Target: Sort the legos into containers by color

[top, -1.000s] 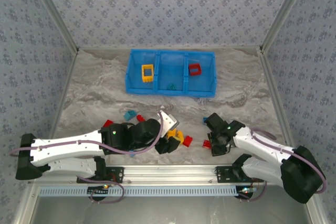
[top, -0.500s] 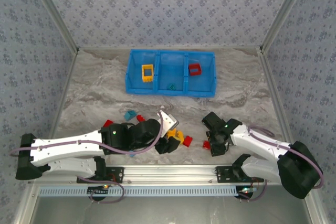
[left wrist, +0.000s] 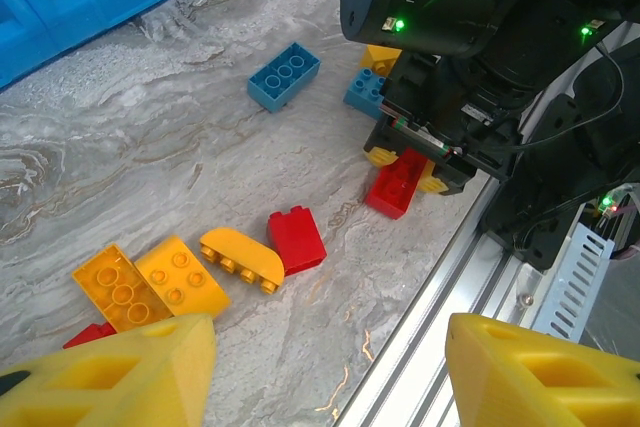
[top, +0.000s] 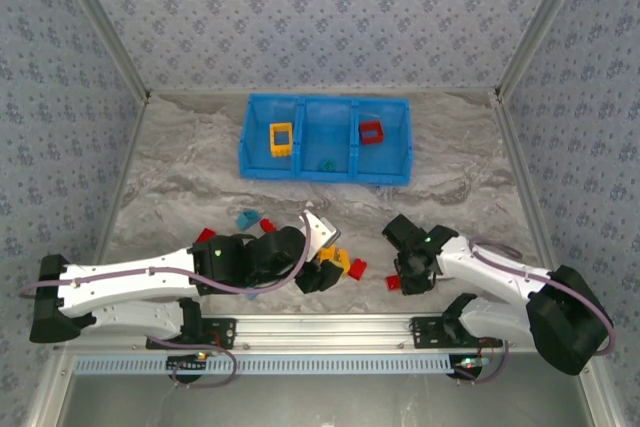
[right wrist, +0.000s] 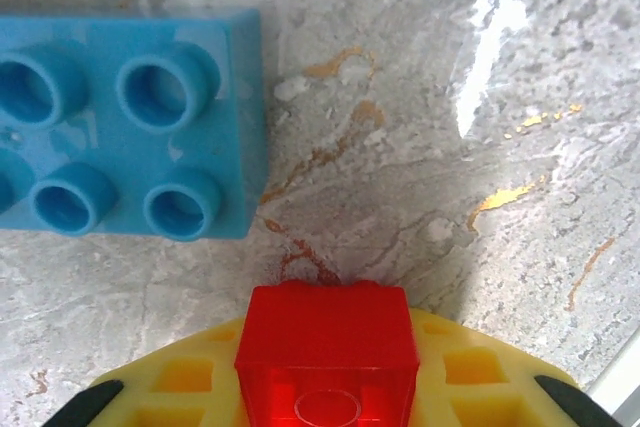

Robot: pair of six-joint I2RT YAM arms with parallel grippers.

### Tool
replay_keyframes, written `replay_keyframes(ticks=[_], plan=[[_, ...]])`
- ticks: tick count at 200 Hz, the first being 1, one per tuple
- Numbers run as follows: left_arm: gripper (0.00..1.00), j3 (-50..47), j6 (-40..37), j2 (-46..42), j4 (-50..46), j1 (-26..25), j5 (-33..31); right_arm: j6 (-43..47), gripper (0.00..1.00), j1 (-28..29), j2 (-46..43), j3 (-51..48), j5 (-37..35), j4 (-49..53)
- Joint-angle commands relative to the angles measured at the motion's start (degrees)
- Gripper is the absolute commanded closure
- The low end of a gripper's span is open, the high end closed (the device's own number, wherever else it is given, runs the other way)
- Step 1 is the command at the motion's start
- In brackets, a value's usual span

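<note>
**Bin** (top: 325, 175): blue, three compartments, at the far side of the table (top: 180, 167).
- Left compartment: yellow frame (top: 281, 138).
- Middle compartment: small teal brick (top: 326, 163).
- Right compartment: red frame (top: 371, 133).

**Left gripper** (left wrist: 325, 347): jaws wide apart with nothing between them, high over the loose legos near the front rail (left wrist: 440, 297).
- Below it: loose red brick (left wrist: 296, 239), touching a curved yellow piece (left wrist: 240, 257).
- Beside those: yellow brick (left wrist: 183, 275) and orange brick (left wrist: 118, 287).

**Right gripper** (left wrist: 405, 169): closed on the held red brick (right wrist: 327, 352), down at table level, with a blue brick (right wrist: 125, 147) near it.
</note>
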State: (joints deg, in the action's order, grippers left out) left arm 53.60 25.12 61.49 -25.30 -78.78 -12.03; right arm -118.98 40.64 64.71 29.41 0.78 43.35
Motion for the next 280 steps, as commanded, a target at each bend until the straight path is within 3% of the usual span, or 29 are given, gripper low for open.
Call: replay_keyframes(ticks=[1, 37, 60, 104, 135, 162, 207, 237, 280], plan=[[0.37, 0.14, 0.87, -0.24, 0.26, -0.27, -1.23, -9.92, 0.72, -0.56, -0.20, 3.90, -5.89, -4.71], [0.36, 2.69, 2.26, -0.28, 0.19, 0.01, -4.82, 3.53, 0.75, -1.79, -2.58, 14.79, -16.71, 3.97], [0.35, 6.69, 4.75, 0.89, -1.69, 2.27, -9.60, 21.95, 0.77, -5.18, -0.12, 22.28, -21.15, 2.72], [0.35, 11.62, 5.28, 5.25, 1.49, 9.31, -7.38, 62.64, 0.80, -10.06, 15.53, 40.74, -28.33, -2.74], [0.35, 13.76, 5.37, 9.25, 5.75, 14.33, -2.93, 77.60, 0.80, -13.07, 31.00, 55.04, -29.84, -2.31], [0.35, 14.26, 5.66, 12.04, 10.70, 16.97, -0.82, 82.42, 0.83, -16.13, 43.87, 66.07, -30.65, -0.69], [0.35, 15.52, 3.85, 15.15, 16.84, 17.03, -3.44, 88.59, 0.83, -19.36, 59.02, 80.94, -30.40, 1.87], [0.37, 20.26, 1.01, 20.64, 15.86, 16.16, -4.58, 90.15, 0.83, -20.29, 65.30, 87.82, -30.20, 4.16], [0.39, 28.22, -3.04, 28.75, 11.87, 12.88, -11.97, 89.36, 0.80, -20.80, 68.93, 91.90, -30.31, 5.94]])
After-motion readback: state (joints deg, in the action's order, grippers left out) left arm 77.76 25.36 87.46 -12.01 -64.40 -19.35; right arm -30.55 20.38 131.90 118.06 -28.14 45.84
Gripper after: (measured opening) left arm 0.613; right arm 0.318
